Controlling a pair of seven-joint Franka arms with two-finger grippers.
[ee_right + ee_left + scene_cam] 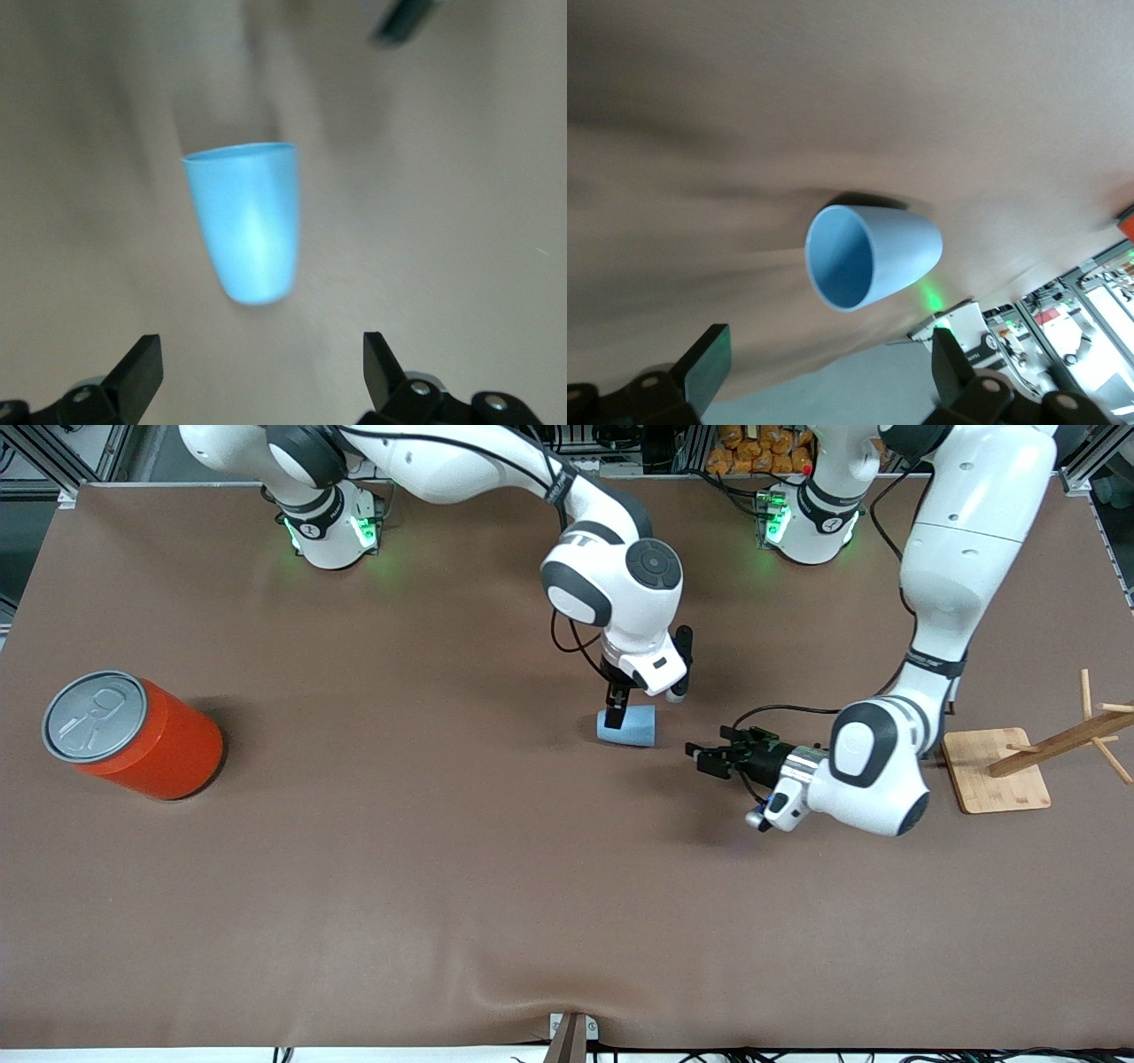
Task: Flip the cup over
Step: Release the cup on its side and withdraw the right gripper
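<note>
The light-blue cup [627, 726] lies on its side near the middle of the table. Its darker-blue mouth [842, 257] faces the left arm's end. My right gripper [617, 707] hangs high above the cup. It is open, and in the right wrist view the cup [246, 221] lies clear of its fingertips [142, 363]. My left gripper [704, 758] is well above the table beside the cup, toward the left arm's end. It points at the cup's mouth and is open with nothing between its fingers [709, 359].
A large orange-red can [133, 735] with a grey pull-tab lid sits toward the right arm's end. A wooden rack on a square base [997, 771] stands at the left arm's end. The brown cloth wrinkles at the table edge [567, 1019] nearest the front camera.
</note>
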